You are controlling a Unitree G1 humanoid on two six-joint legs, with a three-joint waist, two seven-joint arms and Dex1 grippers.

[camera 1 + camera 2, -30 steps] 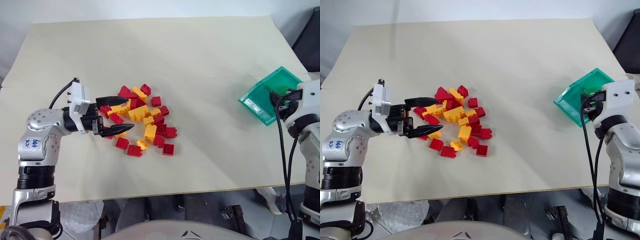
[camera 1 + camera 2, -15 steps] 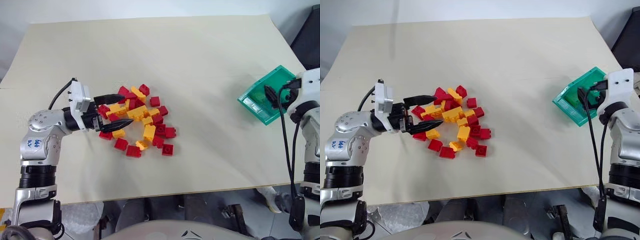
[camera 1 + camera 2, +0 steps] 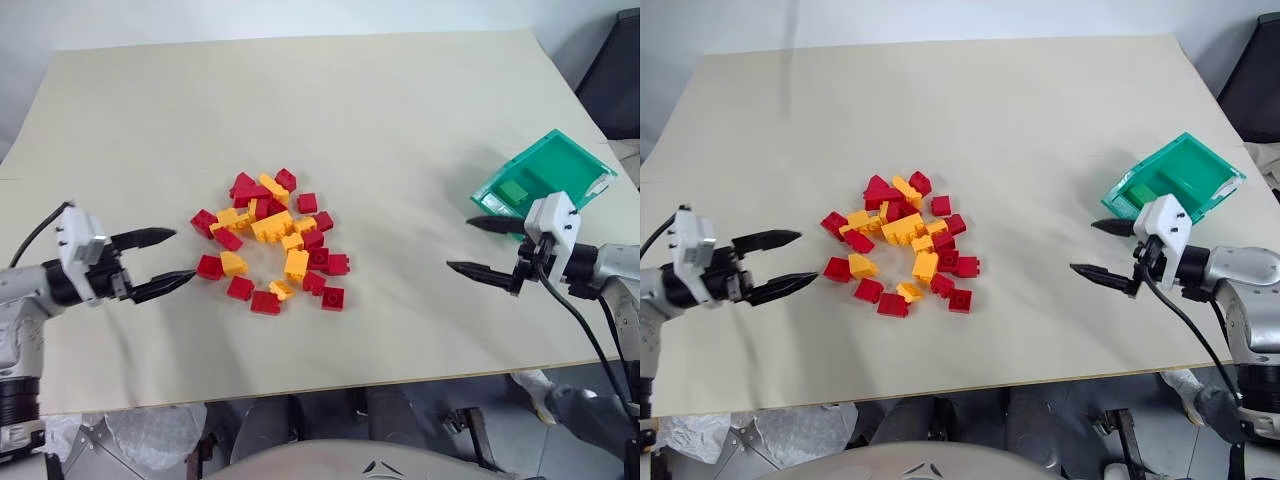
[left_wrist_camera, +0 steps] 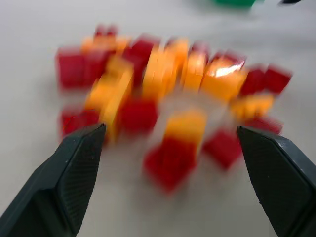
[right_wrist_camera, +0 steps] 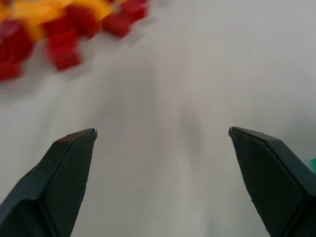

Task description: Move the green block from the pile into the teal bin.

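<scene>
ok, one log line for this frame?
green block: in bin | pile: red/yellow only | left gripper: open, empty, beside pile | right gripper: open, empty, by bin | table

The table [image 3: 330, 110] carries a plain pale beige surface with no pattern. Near its middle, the pile [image 3: 272, 243] mixes bright red and warm yellow bricks, the red ones mostly round the outside and the yellow ones gathered toward the centre. Toward the table's right edge, the teal bin [image 3: 556, 170] is a see-through teal-green, and the green block [image 3: 515, 192] lying in it is a flatter, more solid green than the walls around it. The left gripper [image 3: 163, 262] has black fingers on a white and black body. The right gripper [image 3: 480, 248] has the same black fingers and a white housing, with black cables trailing from it.
</scene>
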